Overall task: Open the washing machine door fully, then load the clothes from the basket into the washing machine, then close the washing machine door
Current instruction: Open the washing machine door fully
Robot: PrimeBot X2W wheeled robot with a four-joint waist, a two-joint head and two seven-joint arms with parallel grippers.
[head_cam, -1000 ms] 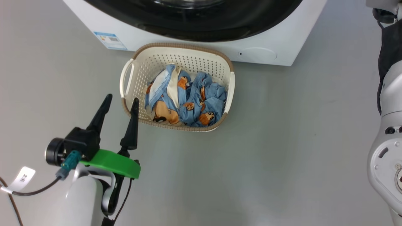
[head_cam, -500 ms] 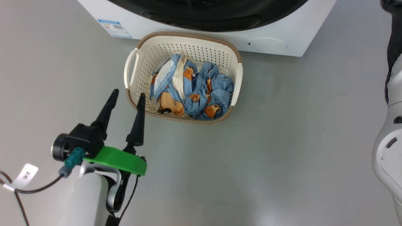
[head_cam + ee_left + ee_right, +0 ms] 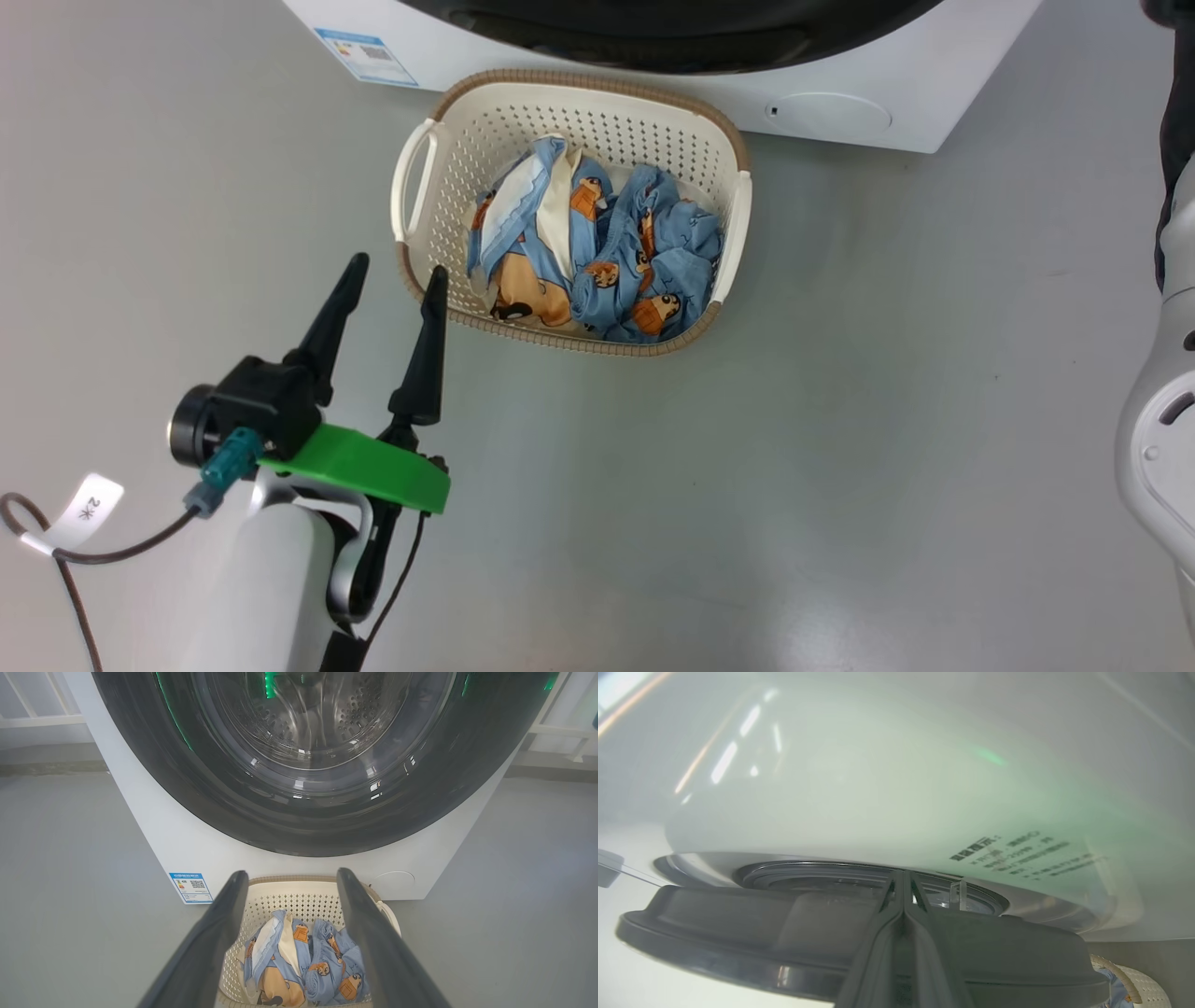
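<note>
The cream basket stands on the floor in front of the white washing machine. The light blue printed clothes lie bunched inside it. My left gripper is open and empty, with its fingers beside the basket's near left corner. The washing machine door is ajar, its black rim ringing the glass, and in the left wrist view the clothes show between the open fingers. My right gripper is shut, its tips at the edge of the door's black rim.
Grey floor spreads on all sides of the basket. A blue label and a round cap sit low on the machine's front. My pale right arm rises along the right edge of the head view. A tagged cable trails from my left wrist.
The head camera has moved, so the whole picture has slid right and up. My left gripper keeps its place beside the basket and stays open.
</note>
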